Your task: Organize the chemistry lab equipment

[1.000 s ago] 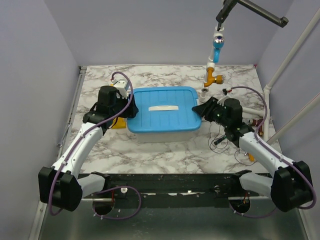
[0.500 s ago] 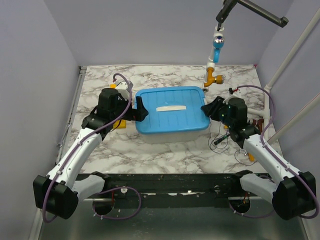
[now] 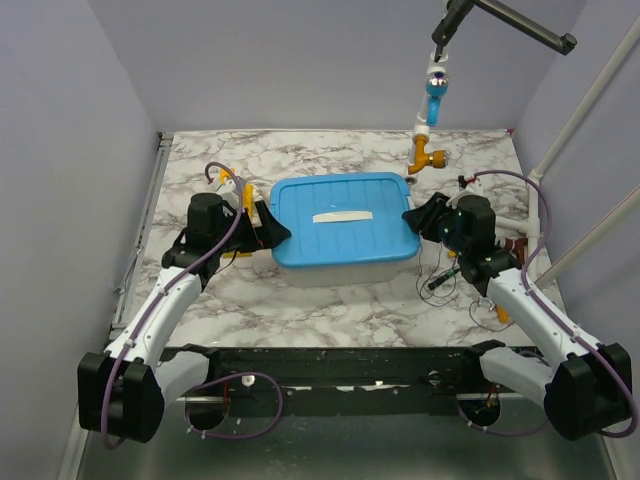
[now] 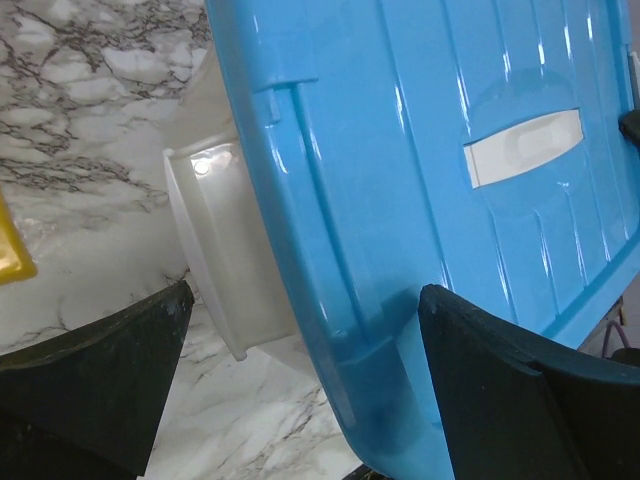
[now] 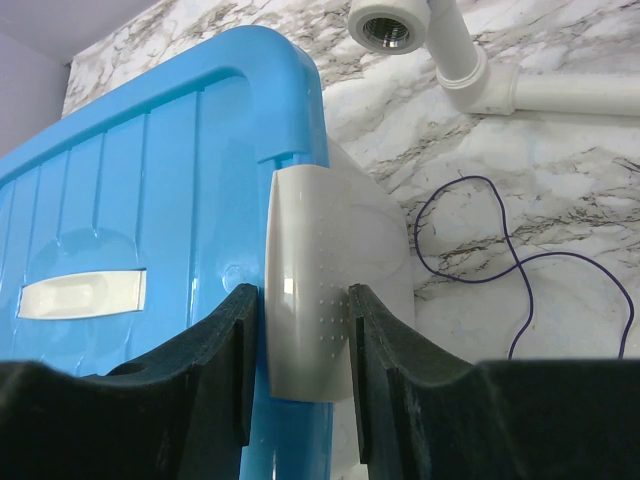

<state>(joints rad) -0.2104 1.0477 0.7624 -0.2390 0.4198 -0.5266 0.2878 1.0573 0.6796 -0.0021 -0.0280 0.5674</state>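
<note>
Left gripper (image 4: 305,300) wide open at the left short end of the bin (image 3: 345,272), fingers well apart, gripping nothing. Right gripper (image 5: 302,300) narrowed around the right latch (image 5: 320,290), one finger on each side of it; cannot tell whether actually pinching or only flanking. Blue lid (image 3: 310,235) on and flat, so contents hidden.

Bin's long axis left to right across the table, one short end towards each arm, one latch per end. Right latch centred between the right fingers, so seemingly nothing to correct there. Left latch (image 4: 215,250) ahead of the left gripper but off towards one finger rather than centred, with the lid's corner filling the middle of the gap; probably calls for a small sideways shift before closing.

Yellow rack (image 4: 10,255) on the table just beside the left gripper, outside the bin, nearer the left arm. Small loose items (image 3: 440,282) on the table right of the bin, beneath the right arm, nearer that one. Likely step: freeing the right latch to lift the lid, then loading each side's things with the nearer arm. Risk: dragging the bin sideways if only one end pulled
</note>
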